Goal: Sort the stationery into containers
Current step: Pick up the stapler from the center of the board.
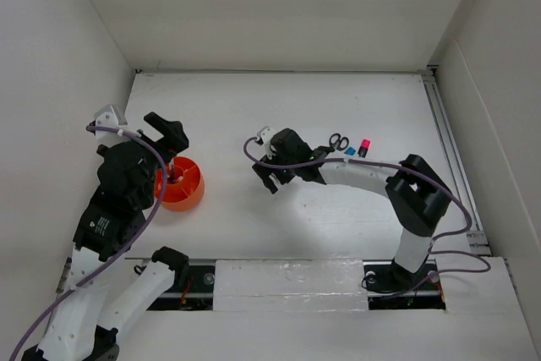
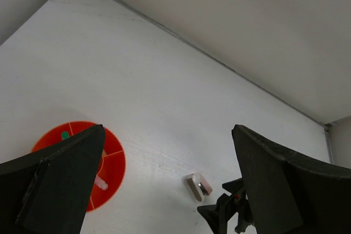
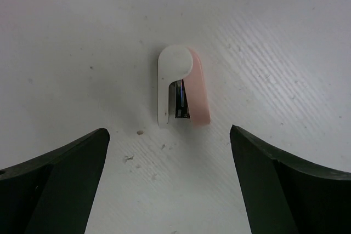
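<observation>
A small white and pink stapler [image 3: 181,87] lies flat on the table just ahead of my open, empty right gripper [image 3: 168,135]. It also shows in the left wrist view [image 2: 197,186], beside the right gripper's fingers [image 2: 225,215]. In the top view the right gripper [image 1: 269,171] hangs over mid-table and I cannot pick the stapler out under it. The orange cup [image 1: 180,183] stands at the left. My left gripper [image 1: 169,145] is open and empty high above the cup [image 2: 112,157], which holds a small white item [image 2: 100,182].
Black-handled scissors [image 1: 338,140], a blue highlighter [image 1: 349,150] and a pink highlighter [image 1: 364,144] lie together at the back right, behind the right forearm. White walls close in the table on three sides.
</observation>
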{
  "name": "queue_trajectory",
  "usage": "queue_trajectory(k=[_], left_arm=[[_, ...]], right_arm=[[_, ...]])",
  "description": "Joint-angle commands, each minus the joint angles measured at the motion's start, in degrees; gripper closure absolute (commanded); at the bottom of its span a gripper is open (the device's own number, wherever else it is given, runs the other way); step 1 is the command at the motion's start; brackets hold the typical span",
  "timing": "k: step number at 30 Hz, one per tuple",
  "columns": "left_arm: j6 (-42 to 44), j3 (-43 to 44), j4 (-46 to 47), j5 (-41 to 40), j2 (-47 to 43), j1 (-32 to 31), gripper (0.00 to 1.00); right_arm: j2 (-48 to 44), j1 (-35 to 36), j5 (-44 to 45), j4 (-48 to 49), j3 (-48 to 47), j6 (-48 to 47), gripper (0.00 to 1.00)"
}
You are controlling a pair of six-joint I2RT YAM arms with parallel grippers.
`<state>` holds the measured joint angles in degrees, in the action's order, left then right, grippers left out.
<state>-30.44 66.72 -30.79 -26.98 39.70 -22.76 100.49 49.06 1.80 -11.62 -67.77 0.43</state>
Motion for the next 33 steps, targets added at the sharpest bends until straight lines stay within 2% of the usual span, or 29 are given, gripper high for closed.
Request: queue_trajectory(k=[1, 7, 16, 26, 30, 31, 33], left_arm=[[-0.23, -5.71, 0.02, -2.19, -1.55, 0.09, 0.0], [0.9, -13.98, 5.03, 0.62, -12.89, 0.09, 0.0], [0.9, -14.51, 4.42, 2.02, -11.85, -0.44, 0.0], [0.9, -14.51, 4.95, 2.55, -11.84, -0.44, 0.0], [0.9, -14.51, 4.95, 2.55, -11.31, -0.44, 0.0], [0.9, -14.51, 4.95, 2.55, -10.79, -0.44, 0.0], [0.9, -14.51, 4.42, 2.02, -10.79, -0.44, 0.0]], right_arm=[[2.95, -0.63, -2.69, -2.09, -3.86, -1.04, 0.03], [9.72, -1.77, -3.21, -2.7, -6.76, -1.57, 0.03], [13.5, -1.77, -3.3, -2.71, -9.13, -2.1, 0.05], [14.39, -1.77, -2.68, -3.68, -8.7, -1.57, 0.32], [13.86, -1.77, -2.07, -4.2, -8.17, -0.26, 0.63], [13.34, -1.77, -2.07, -4.2, -7.65, 0.36, 0.76], [12.81, -1.77, -2.07, -4.2, -7.03, 0.89, 0.87]])
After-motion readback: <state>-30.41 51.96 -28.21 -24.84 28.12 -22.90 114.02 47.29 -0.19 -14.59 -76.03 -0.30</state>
